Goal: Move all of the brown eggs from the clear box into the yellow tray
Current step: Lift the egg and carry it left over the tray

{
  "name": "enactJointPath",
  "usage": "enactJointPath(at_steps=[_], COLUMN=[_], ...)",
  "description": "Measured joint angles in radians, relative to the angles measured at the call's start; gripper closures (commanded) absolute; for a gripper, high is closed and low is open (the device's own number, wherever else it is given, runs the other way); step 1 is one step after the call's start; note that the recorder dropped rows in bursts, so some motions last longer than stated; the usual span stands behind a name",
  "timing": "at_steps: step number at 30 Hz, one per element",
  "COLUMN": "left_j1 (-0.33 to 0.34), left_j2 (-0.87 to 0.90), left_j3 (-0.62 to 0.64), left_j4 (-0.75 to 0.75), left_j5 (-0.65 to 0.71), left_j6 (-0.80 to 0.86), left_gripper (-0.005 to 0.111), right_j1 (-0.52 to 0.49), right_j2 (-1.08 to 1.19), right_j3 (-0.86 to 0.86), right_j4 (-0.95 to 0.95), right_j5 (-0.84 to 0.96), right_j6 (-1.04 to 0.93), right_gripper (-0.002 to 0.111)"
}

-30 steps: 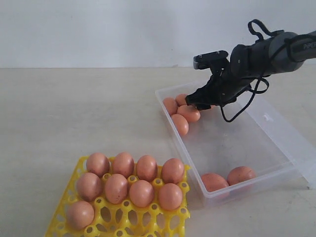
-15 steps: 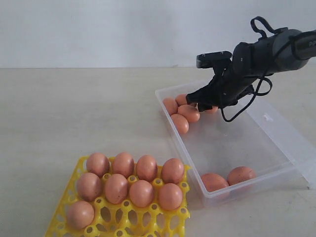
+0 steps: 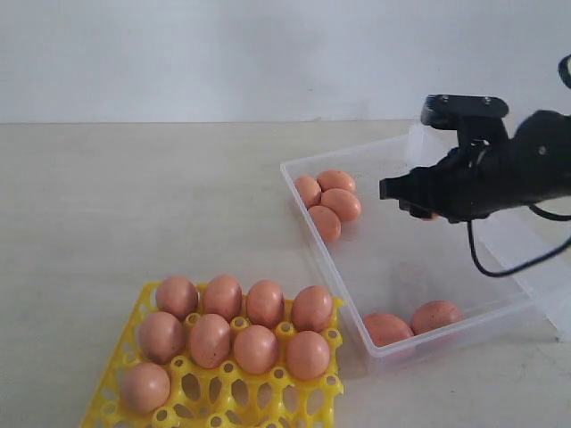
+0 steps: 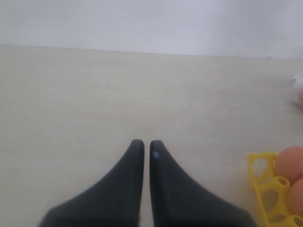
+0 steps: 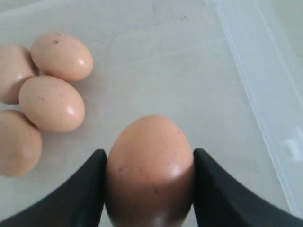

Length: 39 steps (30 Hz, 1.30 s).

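Gripping a brown egg (image 5: pixel 149 170) between the right jaws, spread egg-wide, above the clear box (image 3: pixel 401 267). Holding the left jaws pinched together, empty, over the counter (image 4: pixel 94 94). Leaving the yellow tray (image 3: pixel 268 401) at the box's 7 o'clock, nine eggs (image 3: pixel 256 348) seated.

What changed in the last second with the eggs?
The right gripper took hold of one brown egg from the far cluster and carried it rightward over the clear box. The four eggs left there, the two near-end eggs and the nine in the yellow tray stayed put.
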Motion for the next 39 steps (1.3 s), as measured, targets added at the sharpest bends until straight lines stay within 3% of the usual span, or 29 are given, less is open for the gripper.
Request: enactJointPath(at_steps=[8,12,17,19,25,33,39], left_j1=[0.000,0.000,0.000,0.000,0.000,0.000,0.000], left_j2=[0.000,0.000,0.000,0.000,0.000,0.000,0.000], left_j3=[0.000,0.000,0.000,0.000,0.000,0.000,0.000], left_j4=[0.000,0.000,0.000,0.000,0.000,0.000,0.000], left_j5=[0.000,0.000,0.000,0.000,0.000,0.000,0.000], left_j6=[0.000,0.000,0.000,0.000,0.000,0.000,0.000], left_gripper=[0.103,0.103,0.103,0.103,0.103,0.103,0.103], right_j1=[0.000,0.000,0.000,0.000,0.000,0.031,0.266], right_j2=[-0.260,-0.418,-0.537,-0.544,-0.513,-0.439,-0.291], right_j3=[0.331,0.451,0.500,0.500,0.500,0.500,0.477], right_j4=[-0.002,-0.099,-0.643,-0.898,-1.342,-1.404,-1.325], right_j5=[-0.237,-0.355,-0.543,-0.698,-1.050,-1.170,-1.096], right_j6=[0.019,0.167,0.570,0.751,0.998,1.009,0.910], right_gripper=[0.108,0.108,0.108,0.108,0.108,0.108,0.108])
